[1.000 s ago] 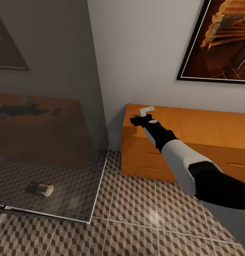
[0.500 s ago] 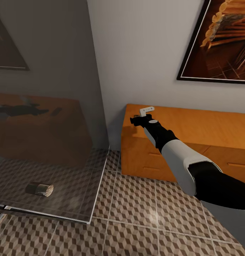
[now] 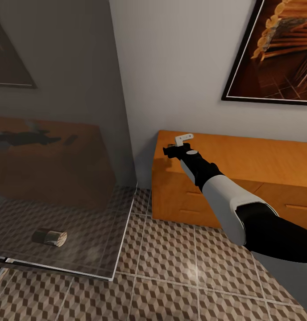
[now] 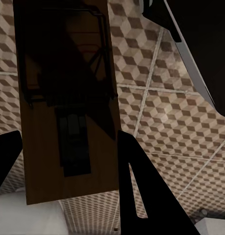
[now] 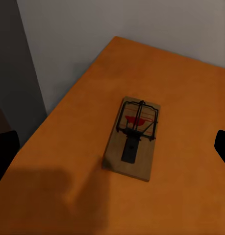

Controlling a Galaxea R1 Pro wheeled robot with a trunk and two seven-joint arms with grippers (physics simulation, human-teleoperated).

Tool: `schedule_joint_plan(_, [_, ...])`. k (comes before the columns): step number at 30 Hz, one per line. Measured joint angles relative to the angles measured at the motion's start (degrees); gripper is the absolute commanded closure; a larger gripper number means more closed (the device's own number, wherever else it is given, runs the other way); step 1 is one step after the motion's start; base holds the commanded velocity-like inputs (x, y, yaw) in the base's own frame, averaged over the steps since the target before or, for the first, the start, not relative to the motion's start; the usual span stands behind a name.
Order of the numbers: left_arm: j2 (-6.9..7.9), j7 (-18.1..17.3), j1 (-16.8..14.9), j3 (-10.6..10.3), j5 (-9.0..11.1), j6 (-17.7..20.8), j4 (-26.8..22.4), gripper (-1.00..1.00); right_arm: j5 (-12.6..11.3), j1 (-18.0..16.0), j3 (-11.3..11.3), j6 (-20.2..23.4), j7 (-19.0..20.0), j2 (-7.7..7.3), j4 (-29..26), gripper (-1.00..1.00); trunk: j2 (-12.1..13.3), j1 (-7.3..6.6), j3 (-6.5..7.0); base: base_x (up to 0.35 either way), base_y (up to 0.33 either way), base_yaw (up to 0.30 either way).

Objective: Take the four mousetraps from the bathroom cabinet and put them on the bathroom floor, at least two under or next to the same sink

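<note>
Mousetrap point(image 5: 133, 137) lies flat on your cabinet point(image 3: 242, 156) top near its corner; your right claw point(image 5: 112, 147) hovers over it, fingers apart. Your left claw point(image 4: 68, 161) is clamped on a second trap point(image 4: 68, 98) above the floor point(image 4: 161, 107).

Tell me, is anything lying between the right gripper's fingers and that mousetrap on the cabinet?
No: the right wrist view shows bare cabinet top around the mousetrap.

Mousetrap point(image 5: 133, 138) flat atop orange cabinet point(image 5: 181, 196)
</note>
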Motion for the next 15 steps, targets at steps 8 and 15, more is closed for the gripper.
schedule_joint_plan(8, [-0.02, 0.05, -0.02, 0.03, 0.0, 0.0, 0.0, 1.0, 0.04, 0.0, -0.01, 0.0, 0.0, 0.0, 0.0, -1.0, 0.0, -0.01, 0.0, 0.016, 0.0, 0.0])
schedule_joint_plan(15, [-0.02, 0.07, 0.01, 0.03, 0.0, 0.0, 0.0, 1.0, 0.01, 0.0, 0.0, 0.0, 0.0, 0.0, 0.0, -1.0, 0.0, -0.02, 0.0, 0.169, 0.0, 0.0])
